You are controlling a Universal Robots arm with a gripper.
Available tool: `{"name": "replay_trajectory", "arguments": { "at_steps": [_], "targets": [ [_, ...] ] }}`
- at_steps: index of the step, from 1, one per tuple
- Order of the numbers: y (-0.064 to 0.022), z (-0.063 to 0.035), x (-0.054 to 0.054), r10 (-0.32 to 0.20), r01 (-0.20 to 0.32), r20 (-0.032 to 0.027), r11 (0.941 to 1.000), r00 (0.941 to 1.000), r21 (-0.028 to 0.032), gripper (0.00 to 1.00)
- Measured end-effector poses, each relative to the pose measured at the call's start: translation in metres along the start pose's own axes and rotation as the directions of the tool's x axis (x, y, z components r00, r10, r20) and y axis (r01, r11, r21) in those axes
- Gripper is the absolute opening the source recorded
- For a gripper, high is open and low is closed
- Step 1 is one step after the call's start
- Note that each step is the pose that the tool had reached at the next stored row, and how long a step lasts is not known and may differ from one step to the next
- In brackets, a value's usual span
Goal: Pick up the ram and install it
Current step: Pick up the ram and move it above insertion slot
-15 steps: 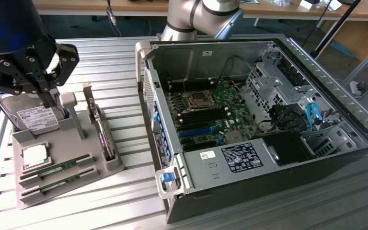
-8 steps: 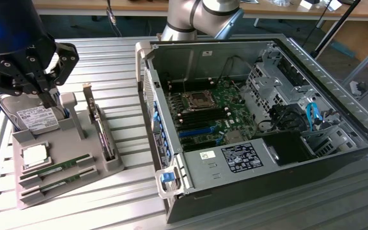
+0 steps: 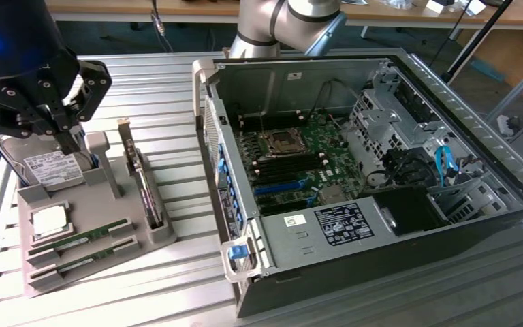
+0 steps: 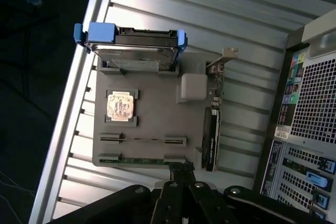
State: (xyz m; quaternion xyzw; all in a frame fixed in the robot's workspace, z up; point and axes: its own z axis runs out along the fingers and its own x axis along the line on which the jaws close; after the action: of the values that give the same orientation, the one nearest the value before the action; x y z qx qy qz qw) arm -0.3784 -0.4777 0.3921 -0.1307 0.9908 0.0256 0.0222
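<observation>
Two green ram sticks lie edge-up side by side in slots at the near end of a grey holder (image 3: 112,204): one ram (image 3: 80,240) and its twin (image 3: 84,257). The wrist view looks down on both as thin lines, one ram (image 4: 142,140) and the other (image 4: 142,159). My black gripper (image 3: 68,144) hangs above the holder's near end, over the ram sticks. Its fingers (image 4: 181,179) are shut together with nothing between them, well clear of both sticks. The open computer case (image 3: 370,170) shows the motherboard with black memory slots (image 3: 289,167).
The holder also carries a square silver processor (image 3: 51,219) and an upright expansion card (image 3: 144,184) with a metal bracket. Everything rests on a ribbed metal table (image 3: 180,286). The case wall (image 3: 212,136) rises close to the holder on the exterior view's right.
</observation>
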Motion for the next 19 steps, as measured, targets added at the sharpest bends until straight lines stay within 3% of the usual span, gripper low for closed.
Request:
{"name": "replay_trajectory", "arguments": {
  "at_steps": [10,19],
  "targets": [
    [-0.0012,-0.0001,0.0003,-0.061,0.061,-0.0026,0.9982,0.9982,-0.0032,0.11],
    [-0.0021,-0.0001,0.0005,-0.121,0.121,-0.0051,0.9926,0.9926,-0.0065,0.11]
  ]
}}
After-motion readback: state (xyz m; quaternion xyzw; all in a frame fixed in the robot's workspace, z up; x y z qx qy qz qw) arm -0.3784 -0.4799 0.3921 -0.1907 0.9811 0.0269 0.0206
